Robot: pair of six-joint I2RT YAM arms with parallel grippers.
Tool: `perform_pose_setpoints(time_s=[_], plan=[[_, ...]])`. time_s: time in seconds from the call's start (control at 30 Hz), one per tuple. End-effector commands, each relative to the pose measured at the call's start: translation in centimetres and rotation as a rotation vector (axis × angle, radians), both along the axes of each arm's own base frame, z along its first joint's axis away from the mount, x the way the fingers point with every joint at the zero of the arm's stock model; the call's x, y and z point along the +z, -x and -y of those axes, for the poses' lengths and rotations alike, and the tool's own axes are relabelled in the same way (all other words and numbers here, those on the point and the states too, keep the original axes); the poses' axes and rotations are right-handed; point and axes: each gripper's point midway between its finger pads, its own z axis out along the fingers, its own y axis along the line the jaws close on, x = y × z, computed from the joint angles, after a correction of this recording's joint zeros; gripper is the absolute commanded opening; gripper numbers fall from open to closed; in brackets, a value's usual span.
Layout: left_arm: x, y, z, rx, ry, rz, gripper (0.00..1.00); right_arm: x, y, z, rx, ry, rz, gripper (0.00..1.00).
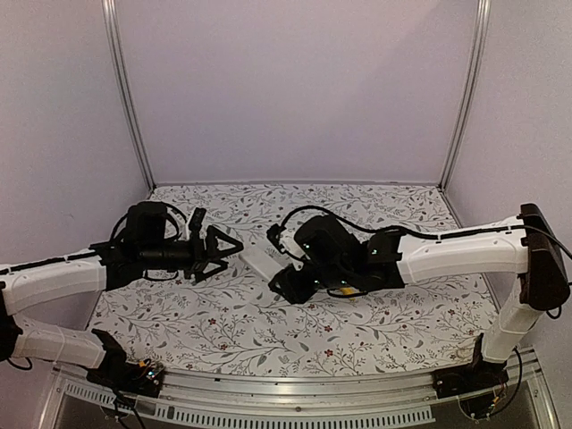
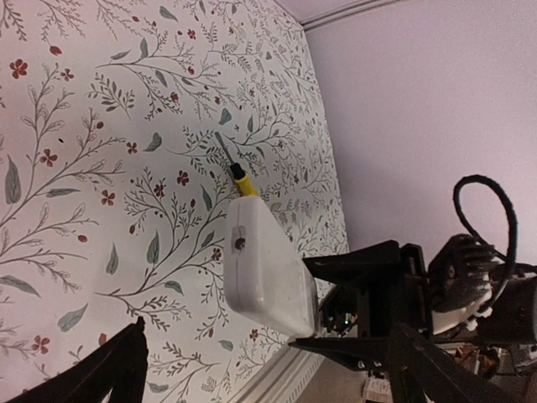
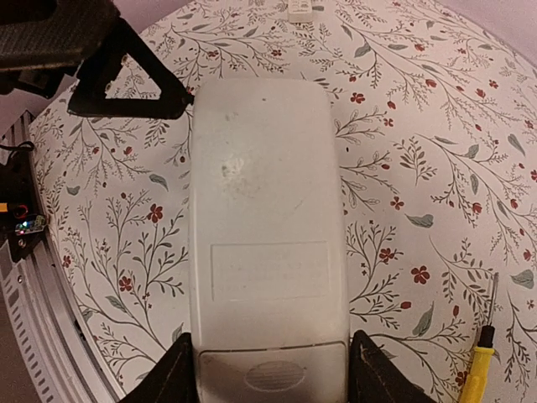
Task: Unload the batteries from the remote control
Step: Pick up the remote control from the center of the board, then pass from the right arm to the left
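The white remote control (image 3: 264, 235) shows its back, and its ribbed end cover (image 3: 273, 374) sits in place between my right gripper's fingers. My right gripper (image 3: 268, 369) is shut on that end, one black finger on each long side. The remote (image 1: 259, 262) hangs a little above the flowered cloth, its free end pointing at my left gripper (image 1: 228, 248). That gripper stands open just short of the free end, touching nothing. From the left wrist, the remote (image 2: 264, 269) is a pale block held by the right gripper's fingers (image 2: 352, 267). The batteries are hidden.
A yellow-handled screwdriver (image 3: 477, 363) lies on the cloth beside the remote, and the left wrist view shows this screwdriver (image 2: 239, 176) beyond the remote. A small white piece (image 3: 299, 10) lies farther off. The table's metal front rail (image 1: 295, 407) runs along the near edge.
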Motion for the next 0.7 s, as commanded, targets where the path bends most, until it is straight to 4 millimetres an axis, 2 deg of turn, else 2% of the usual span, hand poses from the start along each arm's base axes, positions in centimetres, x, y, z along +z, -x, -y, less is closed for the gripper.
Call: perform_pose_setpoints(time_s=[0.0, 0.1, 0.2, 0.4, 0.5, 0.67], plan=[[1.0, 0.1, 2.3, 0.02, 0.064, 0.008, 0.99, 3.7, 1.6, 0.2, 0.073, -0.105, 0.057, 0.47], [0.9, 0.7, 3.7, -0.009, 0.071, -0.008, 0.97, 4.6, 2.3, 0.4, 0.093, -0.124, 0.076, 0.47], [1.1, 1.2, 4.7, -0.035, 0.087, -0.013, 0.89, 4.8, 2.6, 0.3, 0.097, -0.12, 0.092, 0.47], [1.0, 1.6, 4.7, -0.041, 0.09, -0.025, 0.68, 4.8, 3.4, -0.2, 0.1, -0.119, 0.106, 0.47], [0.9, 2.0, 4.7, -0.052, 0.097, -0.034, 0.63, 4.6, 3.6, -0.6, 0.095, -0.108, 0.107, 0.47], [1.0, 2.3, 4.5, -0.051, 0.111, -0.038, 0.42, 4.3, 3.5, -1.0, 0.08, -0.09, 0.116, 0.47]])
